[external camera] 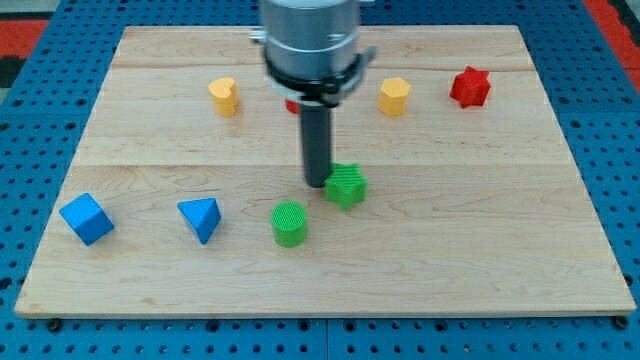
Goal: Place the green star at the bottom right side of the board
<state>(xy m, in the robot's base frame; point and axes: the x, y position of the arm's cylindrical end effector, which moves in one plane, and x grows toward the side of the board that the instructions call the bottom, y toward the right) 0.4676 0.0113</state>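
Observation:
The green star (347, 186) lies near the middle of the wooden board (480, 250), a little below centre. My tip (317, 183) is right at the star's left side, touching or almost touching it. The rod comes down from the arm's grey body at the view's top. A green cylinder (290, 223) stands just below and left of the tip.
A blue cube (87, 219) and a blue triangular block (200, 218) lie at the lower left. A yellow block (224, 96), a yellow hexagonal block (394, 96) and a red star (470, 87) lie along the top. A red block (291, 105) is mostly hidden behind the arm.

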